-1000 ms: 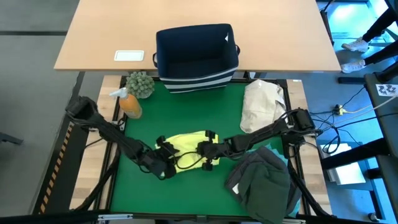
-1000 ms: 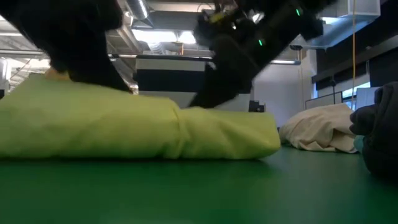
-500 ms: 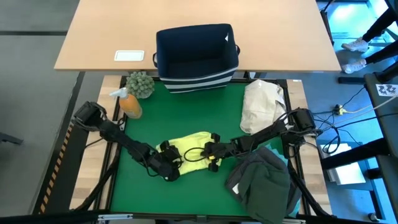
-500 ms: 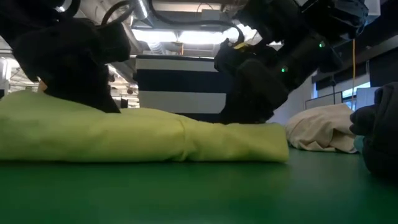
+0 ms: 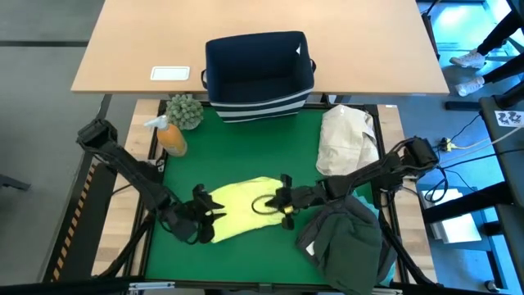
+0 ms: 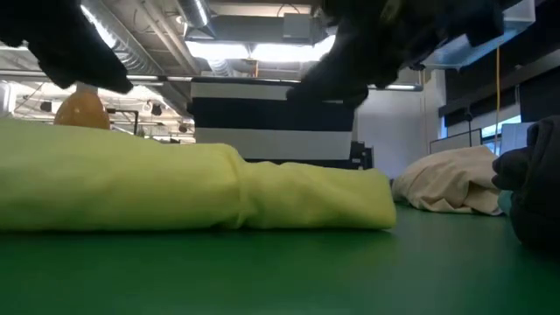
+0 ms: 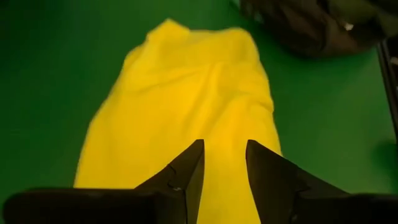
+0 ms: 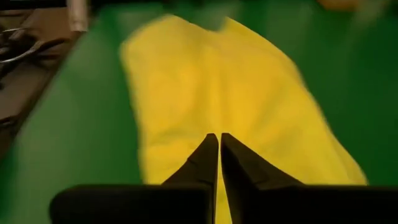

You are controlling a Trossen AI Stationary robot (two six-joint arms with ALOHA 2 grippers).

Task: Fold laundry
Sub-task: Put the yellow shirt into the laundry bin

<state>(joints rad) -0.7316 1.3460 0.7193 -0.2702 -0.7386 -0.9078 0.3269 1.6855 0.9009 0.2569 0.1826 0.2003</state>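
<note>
A folded yellow-green shirt (image 5: 239,206) lies on the green mat (image 5: 237,147), roughly midway between the two arms and toward the near side of the table. From table height it reads as a long, low roll of cloth (image 6: 192,188) with one crease partway along it, flat on the mat. The left gripper (image 5: 206,221) sits at the shirt's left end; its own wrist camera shows the two dark fingers (image 7: 180,177) a little apart with a strip of yellow cloth visible between them, and they hold nothing that can be seen. The right gripper (image 5: 282,201) is at the shirt's right end, and its fingers (image 8: 208,158) are pressed together with only a hairline gap, tips over the yellow fabric; whether a fold of the fabric is pinched between them is hard to make out from this angle, and it looks more likely that they are empty. A heap of dark olive and charcoal garments (image 5: 348,238) lies at the mat's near right corner, just beside the right arm, with a sliver of turquoise at its edge. Behind it rests a cream-beige bundle (image 5: 345,139). A navy bin with a striped base (image 5: 259,78) stands at the far edge of the mat, and an orange spray bottle (image 5: 170,138) and a small green plant (image 5: 185,111) stand at the far left corner.
</note>
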